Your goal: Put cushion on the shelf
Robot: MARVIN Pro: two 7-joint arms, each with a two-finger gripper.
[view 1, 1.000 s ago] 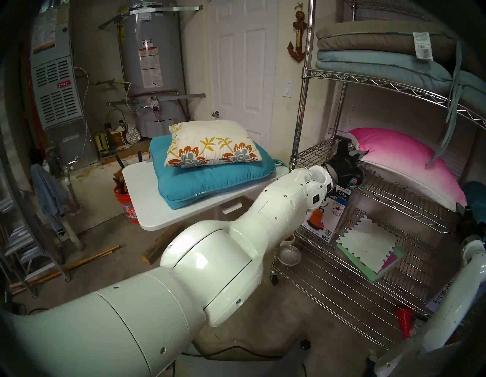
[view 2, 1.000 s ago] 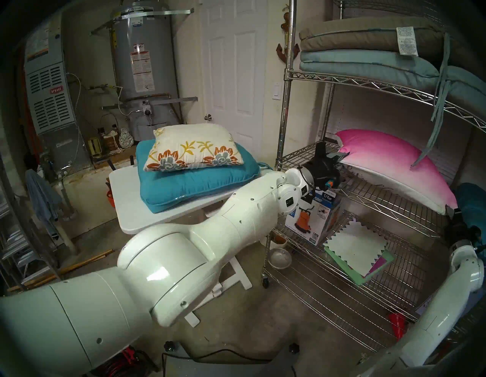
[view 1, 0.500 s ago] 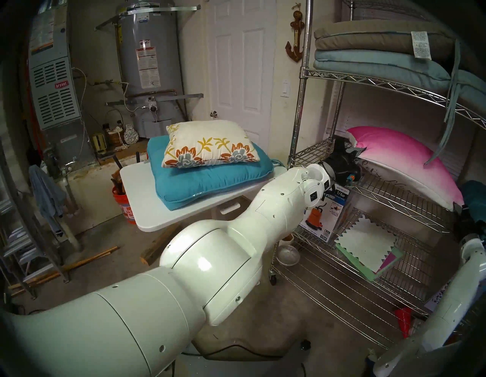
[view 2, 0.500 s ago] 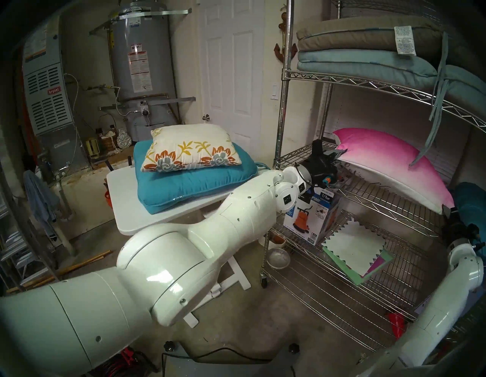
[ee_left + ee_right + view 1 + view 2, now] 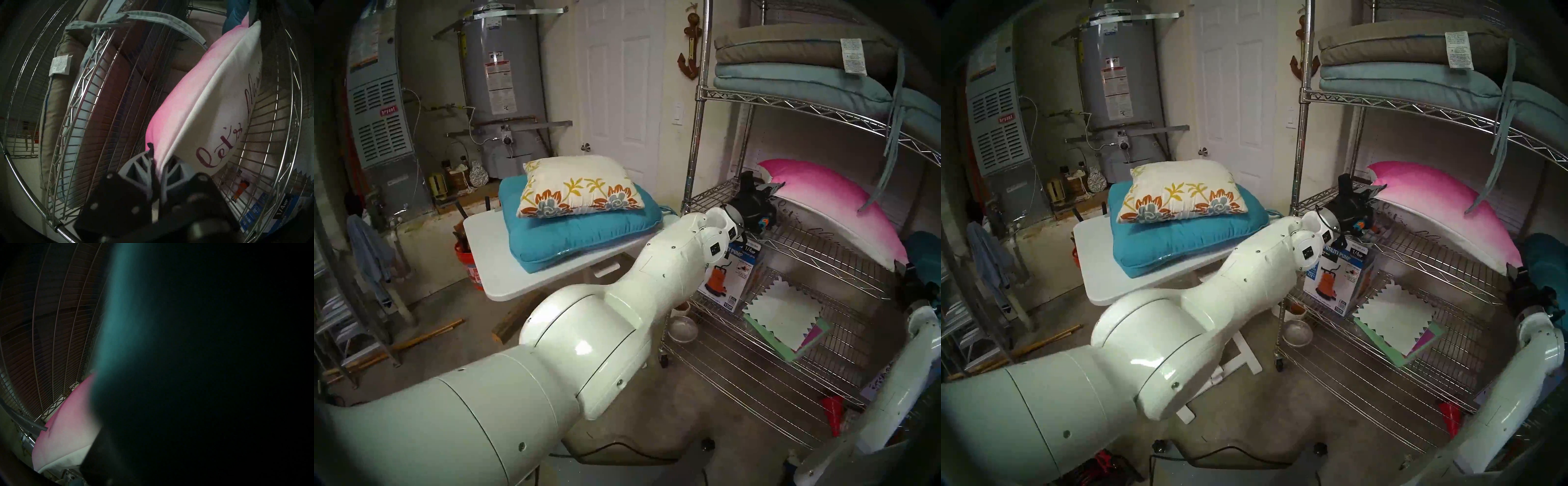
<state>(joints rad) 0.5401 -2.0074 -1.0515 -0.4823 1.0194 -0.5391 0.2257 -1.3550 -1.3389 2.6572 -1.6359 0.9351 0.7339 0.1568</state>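
1. Head views are showing a utility room: a furnace (image 5: 378,112) is standing at the far left, a grey water heater (image 5: 499,85) beside it, then a white door (image 5: 621,85).
2. Ahead of the heater, a white table (image 5: 504,271) is carrying a teal cushion (image 5: 578,234), and the flowered cushion (image 5: 578,190) is lying on top of that, untouched.
3. Further right, the shelf (image 5: 699,135) is holding folded pads up top, a pink pillow (image 5: 833,210) on the middle tier and a pump box (image 5: 734,275) below.
4. Left wrist view is adding what the head misses: the left gripper (image 5: 157,162) is pinching the pink pillow's corner tightly, with cursive lettering running along its white face.
5. Right wrist view is mostly dark teal blur; the right gripper (image 5: 1514,275) is sitting at the pillow's other corner, its fingers pressed together, though whether they are gripping fabric is unclear.
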